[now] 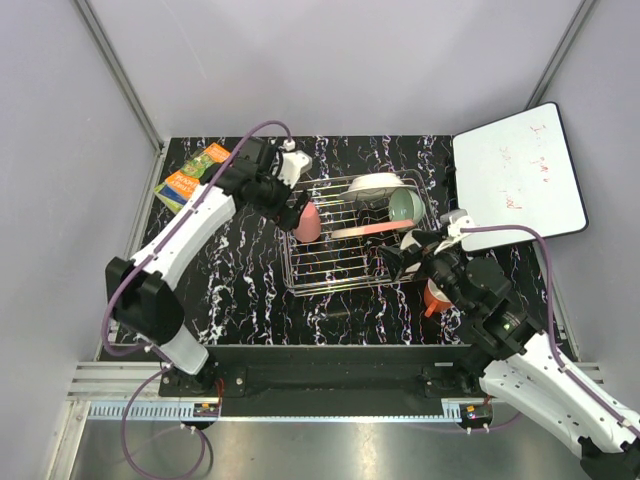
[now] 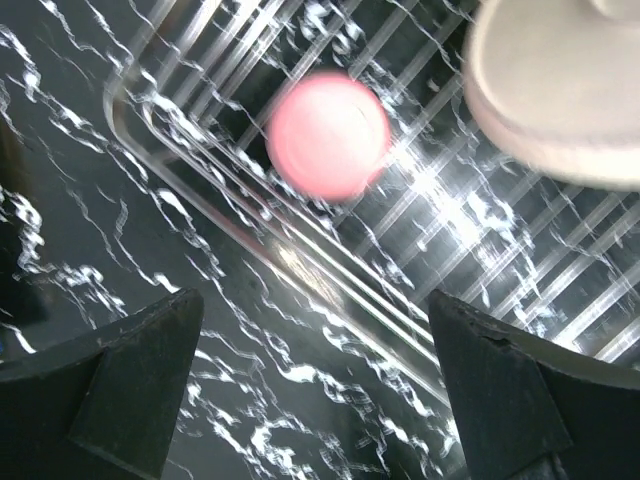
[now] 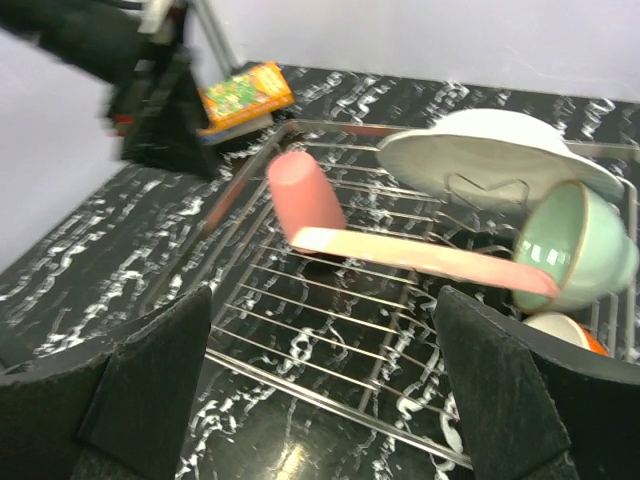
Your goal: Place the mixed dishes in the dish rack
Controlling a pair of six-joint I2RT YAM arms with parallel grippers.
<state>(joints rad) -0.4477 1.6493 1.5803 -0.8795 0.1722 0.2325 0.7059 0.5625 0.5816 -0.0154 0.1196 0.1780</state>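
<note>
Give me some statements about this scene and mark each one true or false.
1. The pink tumbler is inside the dish rack. True.
2. The right gripper holds the pale green bowl. False: that gripper is open and empty; the pale green bowl rests in the rack.
3. The left gripper is open. True.
4. The snack packet lies in the rack. False: the snack packet lies on the table, outside the rack.
</note>
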